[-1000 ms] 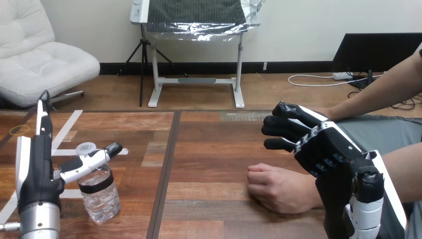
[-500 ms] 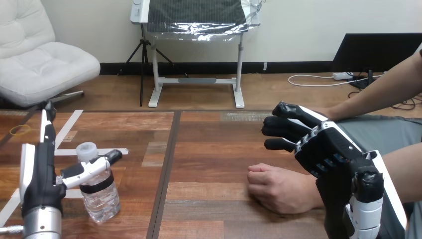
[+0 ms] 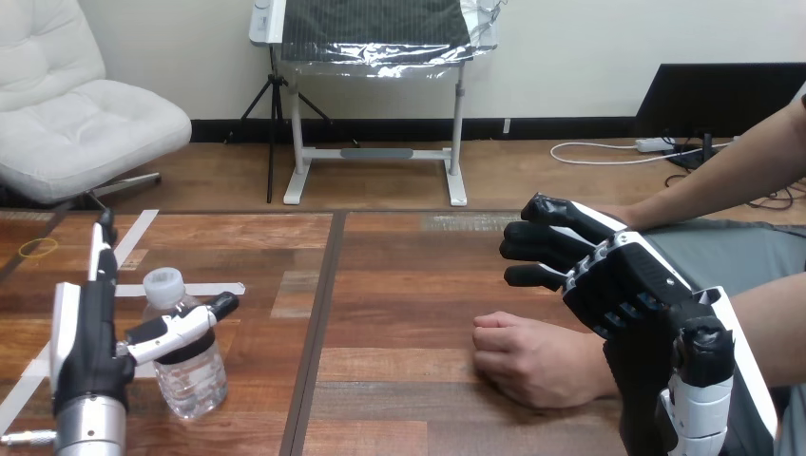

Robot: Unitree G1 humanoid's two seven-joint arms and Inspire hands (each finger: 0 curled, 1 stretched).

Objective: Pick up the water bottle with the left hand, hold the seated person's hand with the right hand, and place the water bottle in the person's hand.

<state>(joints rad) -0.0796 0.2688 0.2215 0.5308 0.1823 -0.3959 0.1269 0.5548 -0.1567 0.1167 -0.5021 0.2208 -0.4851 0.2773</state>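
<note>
A clear water bottle (image 3: 190, 372) with a white cap and a black band stands upright on the wooden table (image 3: 399, 285) at the near left. My left hand (image 3: 87, 344) is just left of it and open: the fingers point straight ahead, and the thumb (image 3: 185, 323) reaches across the bottle's front below the cap. The person's hand (image 3: 532, 363) rests as a fist on the table at centre right. My right hand (image 3: 623, 285) hovers above the person's wrist, apart from it, with its fingers relaxed and pointing left, holding nothing.
White tape lines (image 3: 133, 237) mark the table's left part, and a dark seam (image 3: 318, 323) runs down its middle. The person's other forearm (image 3: 722, 180) stretches in from the upper right, behind my right hand.
My left hand has sunk and shifted slightly right towards the bottle, and its thumb now lies lower across the bottle. The bottle, my right hand and the person's fist have not moved.
</note>
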